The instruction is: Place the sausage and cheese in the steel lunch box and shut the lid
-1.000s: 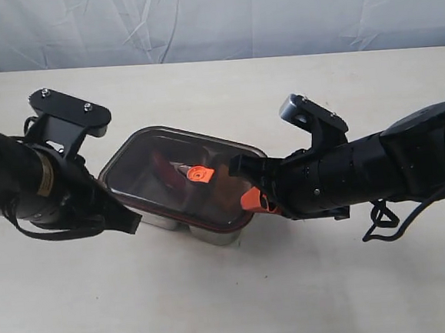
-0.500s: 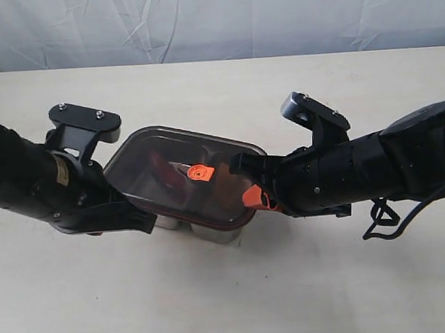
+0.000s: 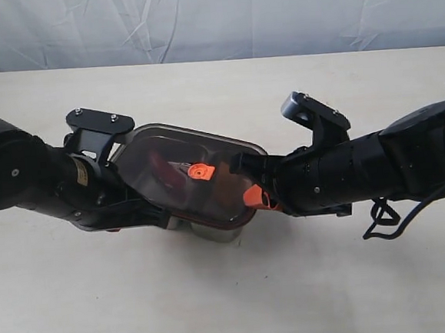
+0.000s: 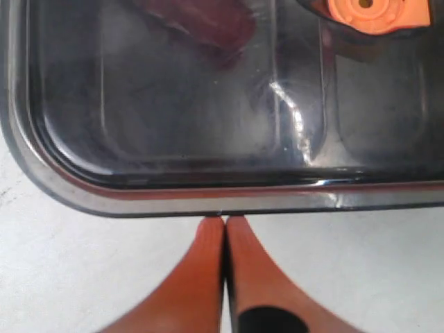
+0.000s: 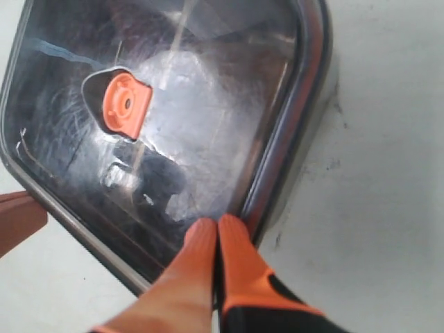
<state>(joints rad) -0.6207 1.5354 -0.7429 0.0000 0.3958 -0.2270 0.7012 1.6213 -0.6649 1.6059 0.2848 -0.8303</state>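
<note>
While the lid (image 3: pixel 183 158) lies over the steel lunch box (image 3: pixel 212 233) on the table (image 3: pixel 241 304), sausage (image 4: pixel 201 21) visible through it in the left compartment, left fingers (image 4: pixel 201 277) are pressed together at the lid's left rim, right fingers (image 5: pixel 191 270) likewise on its right corner. Seating likely needs even downward pressure at both ends; a sideways shove could slide the box. Open room near and far; arms crowd left and right.

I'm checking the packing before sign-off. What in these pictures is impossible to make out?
- Cheese: not identifiable in any view; the dark lid obscures it.
- Steel lunch box: exterior view, mostly covered by the lid.
- Left claw: exterior view, hidden behind its own arm.
</note>
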